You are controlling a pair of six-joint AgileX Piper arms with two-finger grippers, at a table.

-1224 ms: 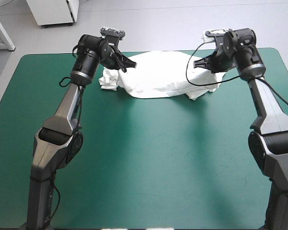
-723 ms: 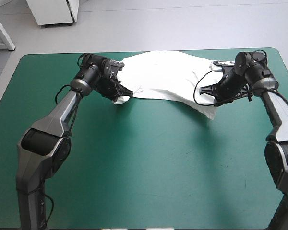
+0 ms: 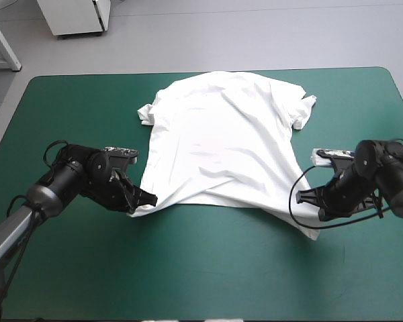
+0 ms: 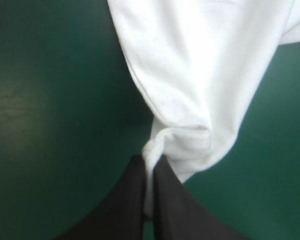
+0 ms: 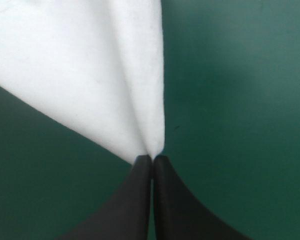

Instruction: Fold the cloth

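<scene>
The white T-shirt (image 3: 221,144) lies spread almost flat on the teal-green table, collar end toward the far edge, hem toward me. My left gripper (image 3: 142,201) is shut on the hem's left corner, low over the table. My right gripper (image 3: 316,215) is shut on the hem's right corner, which is stretched out to a point. In the left wrist view the black fingers (image 4: 135,200) pinch a bunched fold of T-shirt (image 4: 190,90). The right wrist view shows my gripper (image 5: 152,161) closed on the tip of the T-shirt (image 5: 90,75), the cloth fanning away ahead of it.
Bare teal-green cover (image 3: 208,268) runs between the hem and the table's near edge. Both sleeves (image 3: 148,113) reach out near the far edge. A white cabinet (image 3: 74,17) stands on the floor beyond the table.
Both grippers have pulled the T-shirt from the far edge toward me and down toward the table. The cloth has gone from a raised, bunched sheet to a spread shirt.
</scene>
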